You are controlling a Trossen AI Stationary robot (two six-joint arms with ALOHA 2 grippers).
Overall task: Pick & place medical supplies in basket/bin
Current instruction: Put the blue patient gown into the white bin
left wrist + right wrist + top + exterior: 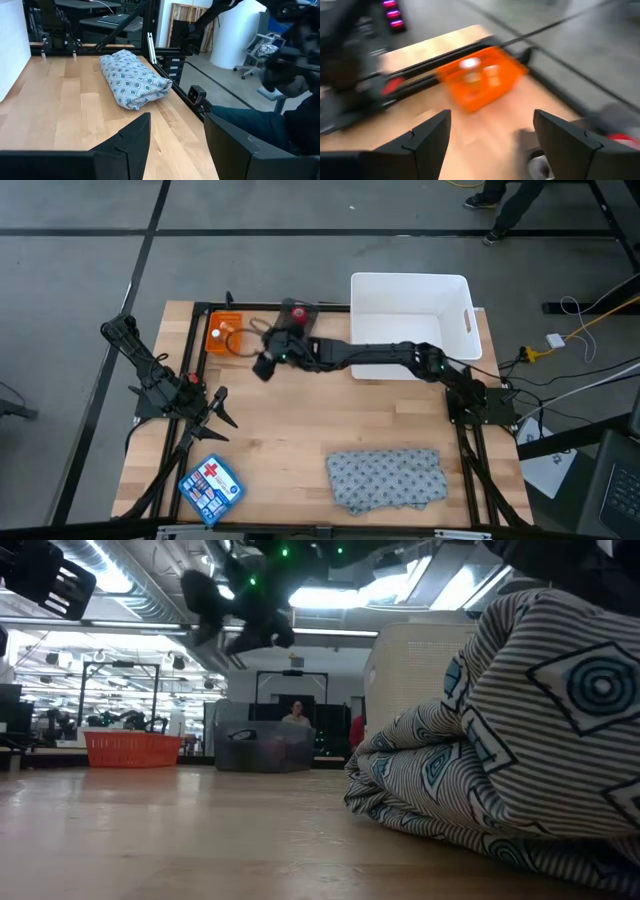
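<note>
The grey patterned cloth lies folded near the table's near edge, right of the middle; the low view shows the cloth close up and the left wrist view shows the cloth farther off. An orange basket sits at the far left corner with small pale items inside. My right gripper hangs open in the air just right of the basket, holding nothing; the blurred right wrist view shows the gripper facing the basket. My left gripper waits open at the table's left side.
A white bin stands at the far right, under my right arm. A blue and white first-aid box lies at the near left corner. A red item sits at the far edge beside the basket. A person is in the room behind.
</note>
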